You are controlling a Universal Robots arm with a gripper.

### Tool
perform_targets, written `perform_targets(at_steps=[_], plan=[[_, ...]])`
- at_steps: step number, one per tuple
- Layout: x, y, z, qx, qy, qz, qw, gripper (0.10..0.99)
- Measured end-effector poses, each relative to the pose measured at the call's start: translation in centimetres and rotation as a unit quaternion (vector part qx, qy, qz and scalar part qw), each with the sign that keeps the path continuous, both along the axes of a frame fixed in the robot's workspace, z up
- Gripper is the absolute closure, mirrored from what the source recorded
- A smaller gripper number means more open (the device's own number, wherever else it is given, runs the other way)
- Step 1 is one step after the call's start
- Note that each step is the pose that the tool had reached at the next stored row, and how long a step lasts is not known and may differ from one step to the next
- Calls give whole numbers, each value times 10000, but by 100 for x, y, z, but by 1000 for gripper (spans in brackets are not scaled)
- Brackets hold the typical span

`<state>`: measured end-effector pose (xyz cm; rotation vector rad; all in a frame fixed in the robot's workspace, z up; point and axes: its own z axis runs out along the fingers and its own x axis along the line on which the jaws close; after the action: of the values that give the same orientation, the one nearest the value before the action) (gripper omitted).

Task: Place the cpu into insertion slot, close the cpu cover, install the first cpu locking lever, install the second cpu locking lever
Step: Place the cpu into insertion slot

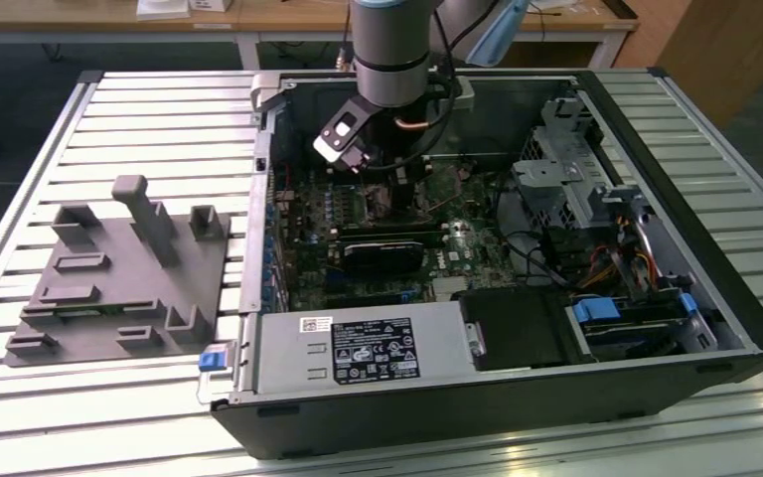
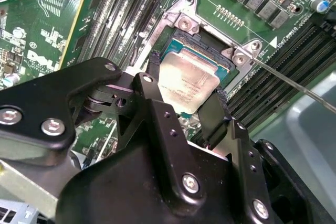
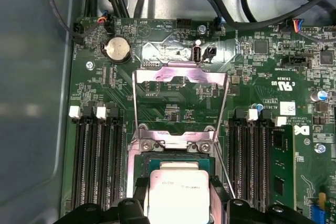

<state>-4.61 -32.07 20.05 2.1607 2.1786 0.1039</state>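
In both wrist views the cpu [image 2: 190, 83] [image 3: 177, 195], a small square chip with a dull silver top, sits between the two black fingers [image 2: 153, 82] of my gripper [image 2: 186, 98] [image 3: 178, 188]. The gripper is shut on its sides. The chip is right over the insertion slot [image 2: 212, 52] [image 3: 176, 158], whose black rim shows around it; I cannot tell whether it rests in it. The cpu cover [image 3: 181, 71] stands swung up, away from the socket. A thin wire locking lever [image 2: 294, 83] [image 3: 227, 174] sticks out unlatched beside the socket. In the exterior view the gripper [image 1: 395, 181] reaches down into the open computer case [image 1: 739, 328].
Long black memory slots [image 3: 97, 166] [image 3: 252, 156] flank the socket on both sides. Black cables [image 3: 231, 3] hang along the case wall. A power supply [image 1: 355, 350] and drive cage [image 1: 567, 169] crowd the case. A grey fixture tray [image 1: 116, 278] lies at the exterior view's left.
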Motion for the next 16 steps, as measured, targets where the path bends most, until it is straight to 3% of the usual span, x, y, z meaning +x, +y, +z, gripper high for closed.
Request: perform_targets(at_steps=[16], plan=[[0,13,-85,-2,3,0,10000,545]])
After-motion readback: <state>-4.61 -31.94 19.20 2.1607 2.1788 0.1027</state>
